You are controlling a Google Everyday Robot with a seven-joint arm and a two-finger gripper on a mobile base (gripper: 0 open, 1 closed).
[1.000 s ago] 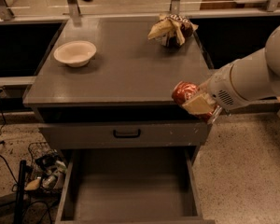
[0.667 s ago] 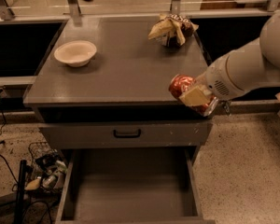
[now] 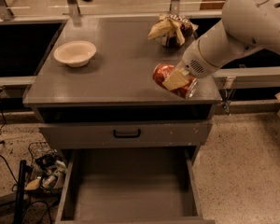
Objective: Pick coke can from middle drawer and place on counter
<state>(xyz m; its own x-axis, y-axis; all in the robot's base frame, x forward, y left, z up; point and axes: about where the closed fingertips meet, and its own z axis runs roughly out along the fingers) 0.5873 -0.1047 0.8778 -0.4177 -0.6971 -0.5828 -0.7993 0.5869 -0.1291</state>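
The red coke can [image 3: 164,73] is tilted on its side in my gripper [image 3: 176,82], just above the front right part of the grey counter [image 3: 116,78]. The gripper's tan fingers [image 3: 176,80] are shut around the can. My white arm reaches in from the upper right. The middle drawer [image 3: 130,185] stands pulled open below the counter, and its grey floor holds nothing.
A white bowl [image 3: 74,53] sits at the counter's left. A tan and brown snack bag [image 3: 170,29] lies at the back right. The shut top drawer front has a black handle [image 3: 127,134]. A wire basket with clutter [image 3: 44,171] is on the floor at the left.
My gripper has carried the coke can from beyond the counter's right front edge leftward and back, to over the counter top.
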